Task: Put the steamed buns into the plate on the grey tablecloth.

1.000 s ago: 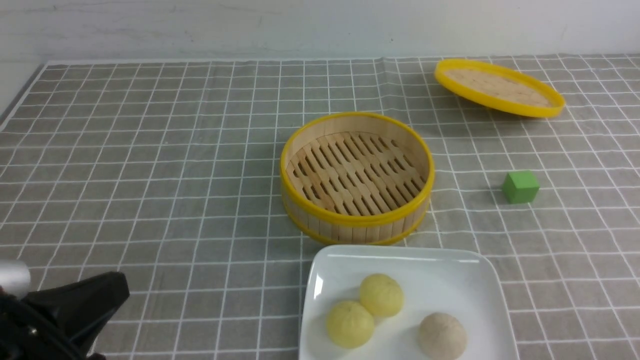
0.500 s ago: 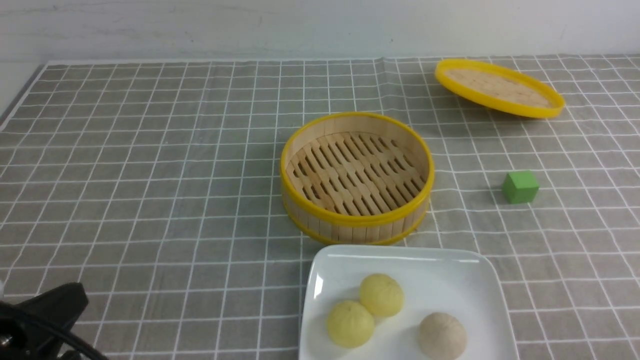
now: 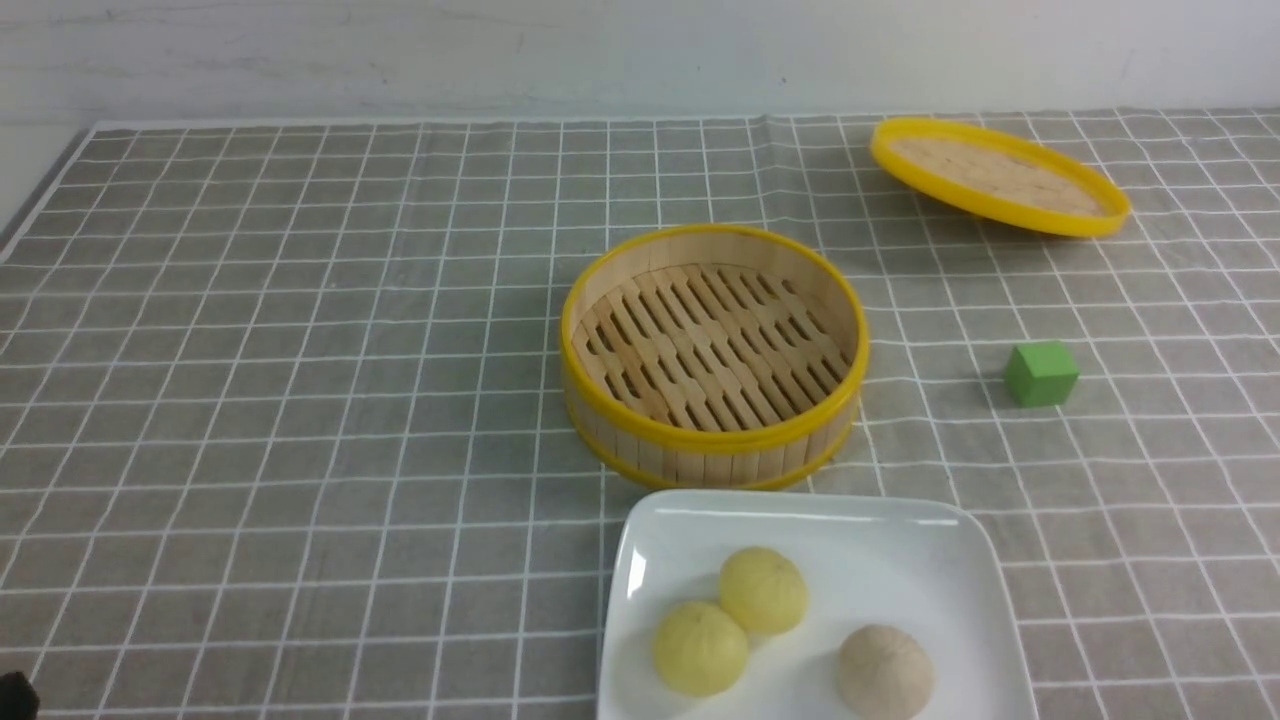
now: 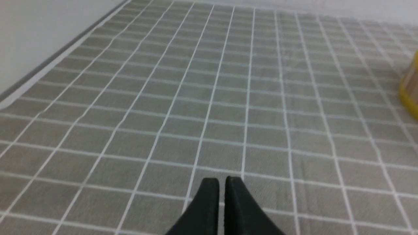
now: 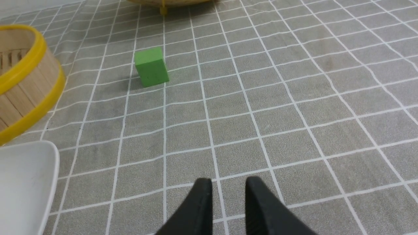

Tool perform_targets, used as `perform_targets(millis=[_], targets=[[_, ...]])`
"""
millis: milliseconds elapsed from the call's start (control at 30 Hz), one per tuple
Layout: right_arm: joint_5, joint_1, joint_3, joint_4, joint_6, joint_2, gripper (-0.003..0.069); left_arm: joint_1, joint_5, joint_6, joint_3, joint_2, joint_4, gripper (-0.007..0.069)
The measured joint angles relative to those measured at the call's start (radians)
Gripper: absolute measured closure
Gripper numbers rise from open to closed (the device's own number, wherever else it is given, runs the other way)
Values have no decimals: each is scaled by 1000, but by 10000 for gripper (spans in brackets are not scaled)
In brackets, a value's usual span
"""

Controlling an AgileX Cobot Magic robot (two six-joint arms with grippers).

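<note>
Three steamed buns lie in the white square plate (image 3: pixel 800 505) at the near middle of the grey tablecloth (image 3: pixel 300 350): two pale yellow ones (image 3: pixel 763 589) (image 3: pixel 700 647) touching each other, and a beige one (image 3: pixel 885 671) to their right. My left gripper (image 4: pixel 222 179) hangs over bare cloth far left of the plate, its fingers almost together with nothing between them. My right gripper (image 5: pixel 228 181) is open and empty over bare cloth to the right of the plate (image 5: pixel 29 182). In the front view only a black scrap of the left arm (image 3: pixel 15 695) shows.
An empty bamboo steamer basket (image 3: pixel 712 350) stands just behind the plate. Its yellow-rimmed lid (image 3: pixel 998 175) lies at the back right. A green cube (image 3: pixel 1041 373) sits right of the basket, ahead of my right gripper (image 5: pixel 151 67).
The left arm has drawn back out of the front view's lower left corner, leaving only a sliver. Buns, plate, basket, lid and cube have not moved.
</note>
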Motion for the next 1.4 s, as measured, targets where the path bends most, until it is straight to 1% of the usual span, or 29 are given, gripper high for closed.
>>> perform_targets(millis=[100,467,633,1400], targets=[[0,0,0,0,0,0,482,1,22,-3,5,0,18,570],[0,0,0,0,0,0,463,1,42,-5,3,0,12,559],[0,0,0,0,0,0,458,-21,44,-5,3,0,12,552],[0,0,0,0,0,0,459,-22,44,-5,3,0,12,526]])
